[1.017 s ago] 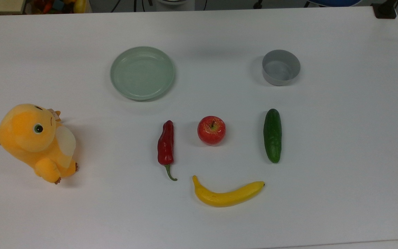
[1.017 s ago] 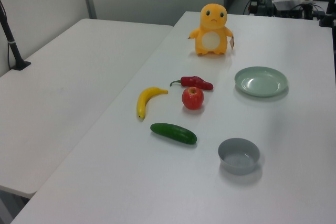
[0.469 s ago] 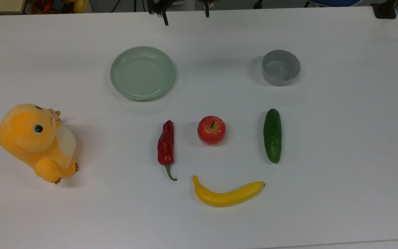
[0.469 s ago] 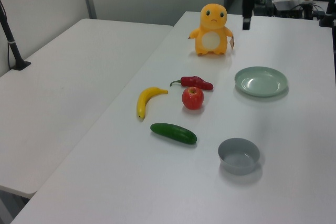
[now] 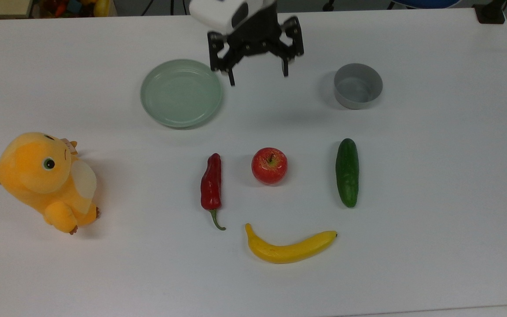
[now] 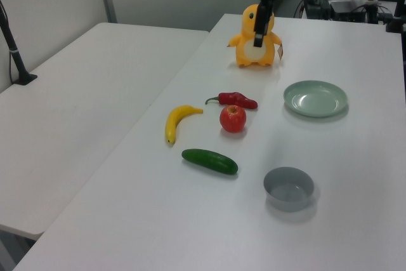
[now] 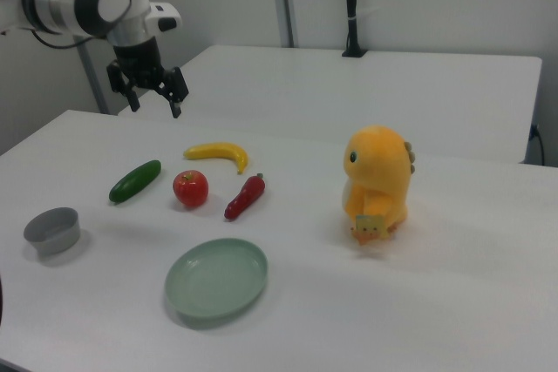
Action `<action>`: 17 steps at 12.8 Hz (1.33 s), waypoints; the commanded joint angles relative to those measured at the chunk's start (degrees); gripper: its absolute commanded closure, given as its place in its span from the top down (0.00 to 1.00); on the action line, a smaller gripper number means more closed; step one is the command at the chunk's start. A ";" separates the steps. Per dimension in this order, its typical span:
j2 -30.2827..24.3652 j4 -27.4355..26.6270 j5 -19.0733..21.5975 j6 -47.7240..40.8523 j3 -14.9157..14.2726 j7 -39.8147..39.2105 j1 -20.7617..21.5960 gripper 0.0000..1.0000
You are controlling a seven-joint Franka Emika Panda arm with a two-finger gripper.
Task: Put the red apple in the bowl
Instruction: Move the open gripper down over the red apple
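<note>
Our gripper (image 5: 258, 78) hangs spread wide; descending off-centre, we risk rolling the red apple (image 5: 270, 165) toward the chili pepper (image 5: 211, 182) at its nine o'clock.

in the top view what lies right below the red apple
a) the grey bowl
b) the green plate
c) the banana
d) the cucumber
c) In the top view the banana lies straight below the red apple; the cucumber is to the top view's right of it, and the green plate and the grey bowl sit above.
</note>
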 commanded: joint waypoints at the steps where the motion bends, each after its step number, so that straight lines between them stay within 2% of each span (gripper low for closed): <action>1: 6.87 1.86 0.21 7.52 -0.20 2.74 1.08 1.00; 5: 10.57 -0.25 -1.01 13.42 -0.19 3.01 1.43 1.00; 8: 11.81 -4.46 -2.24 20.44 -0.19 3.09 2.30 1.00; 14: 14.88 -5.17 -2.42 23.80 -0.11 2.92 2.66 1.00; 17: 15.24 -7.62 -5.23 25.91 1.03 3.01 2.57 1.00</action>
